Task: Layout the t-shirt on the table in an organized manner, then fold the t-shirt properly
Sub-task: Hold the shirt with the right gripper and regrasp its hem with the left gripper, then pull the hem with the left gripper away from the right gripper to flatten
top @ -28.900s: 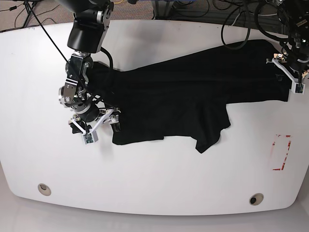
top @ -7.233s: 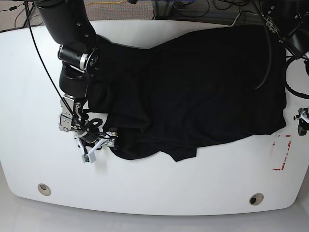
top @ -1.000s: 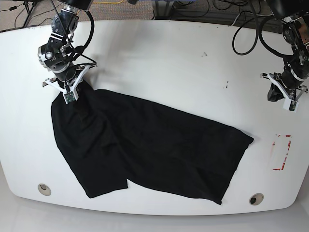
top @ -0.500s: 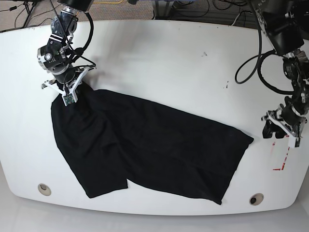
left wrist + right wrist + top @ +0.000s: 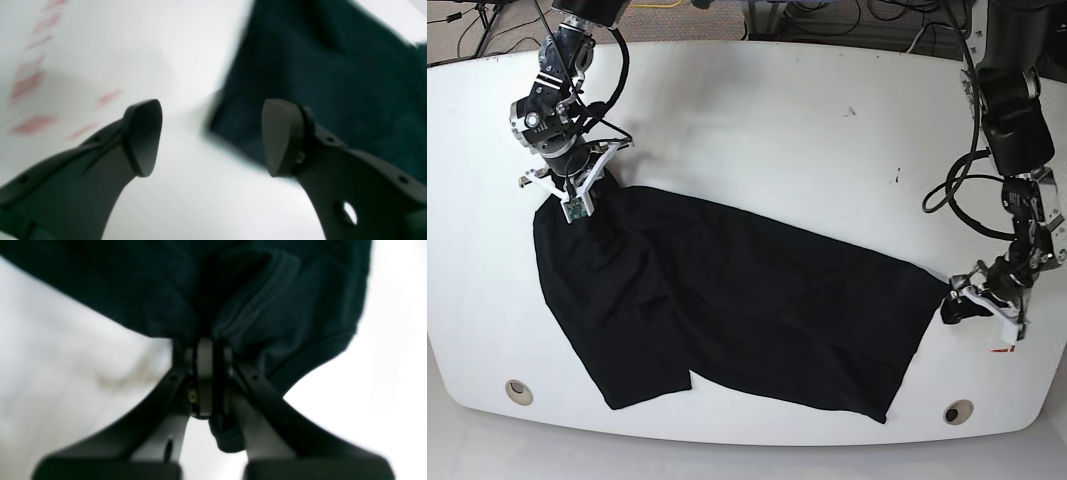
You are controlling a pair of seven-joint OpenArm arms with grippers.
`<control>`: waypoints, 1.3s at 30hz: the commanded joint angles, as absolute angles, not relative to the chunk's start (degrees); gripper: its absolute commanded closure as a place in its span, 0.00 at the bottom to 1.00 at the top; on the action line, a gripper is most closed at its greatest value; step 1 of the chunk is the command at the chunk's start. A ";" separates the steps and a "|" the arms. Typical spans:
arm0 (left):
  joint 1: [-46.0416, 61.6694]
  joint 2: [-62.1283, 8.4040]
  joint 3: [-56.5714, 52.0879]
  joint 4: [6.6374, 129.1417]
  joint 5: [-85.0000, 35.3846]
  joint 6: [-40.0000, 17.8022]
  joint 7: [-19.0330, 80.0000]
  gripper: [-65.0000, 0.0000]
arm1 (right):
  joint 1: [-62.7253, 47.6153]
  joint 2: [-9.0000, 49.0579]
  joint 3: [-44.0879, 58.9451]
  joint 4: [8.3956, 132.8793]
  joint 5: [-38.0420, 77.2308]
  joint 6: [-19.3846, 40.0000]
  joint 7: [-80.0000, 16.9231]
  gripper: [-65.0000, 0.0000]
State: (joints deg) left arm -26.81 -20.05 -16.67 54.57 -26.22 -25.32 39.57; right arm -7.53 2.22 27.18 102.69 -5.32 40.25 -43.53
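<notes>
Shirt (image 5: 727, 300) spread slantwise over worktop (image 5: 767, 130), pinned upper left by right end effector (image 5: 567, 190) clamped on its corner. Left end effector (image 5: 972, 305), gaping and empty at shirt's right tip, likely set to pinch it for stretching flat.

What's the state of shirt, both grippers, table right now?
t-shirt: spread flat but skewed on the table, one corner pinched.
right gripper: shut on the t-shirt's top corner.
left gripper: open, empty, at the t-shirt's corner near the red tape.
table: white, shirt lying across its near half.
</notes>
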 commanded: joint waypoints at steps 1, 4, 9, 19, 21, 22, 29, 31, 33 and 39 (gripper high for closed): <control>-29.41 -21.23 -14.37 51.12 -26.59 -25.36 36.35 0.34 | -6.46 2.68 27.38 103.78 -4.70 40.00 -42.24 1.00; -30.90 -21.05 -11.38 46.90 -26.68 -25.36 34.42 0.34 | -6.37 2.15 27.38 103.69 -4.70 40.00 -42.24 1.00; -32.66 -20.97 -7.34 39.96 -26.68 -25.36 29.76 0.34 | -6.37 2.07 27.38 103.78 -4.70 40.00 -42.24 1.00; -33.89 -20.97 -0.48 34.77 -26.68 -25.36 26.86 0.51 | -6.37 2.07 27.38 103.78 -4.70 40.00 -42.24 1.00; -33.89 -21.14 0.13 34.77 -26.68 -25.36 26.86 0.69 | -6.37 2.07 27.38 103.78 -4.70 40.00 -42.24 1.00; -33.89 -21.23 0.22 34.77 -26.68 -25.36 26.86 0.76 | -6.37 2.07 27.38 103.78 -4.70 40.00 -42.24 1.00; -32.22 -22.46 0.13 35.12 -26.77 -28.97 28.70 0.98 | -6.37 2.33 27.38 103.78 -4.79 40.00 -42.24 1.00; -31.52 -23.34 -0.04 36.35 -26.86 -30.29 29.93 0.99 | -6.37 2.33 27.38 103.78 -4.79 40.00 -42.24 1.00; -29.93 -24.40 -0.13 38.37 -26.95 -31.25 30.99 0.99 | -6.37 2.33 27.82 103.78 -4.79 40.00 -42.24 1.00; -22.20 -27.21 -4.88 47.34 -26.95 -31.87 34.59 0.99 | -6.64 2.33 31.16 103.78 -4.79 40.00 -42.24 1.00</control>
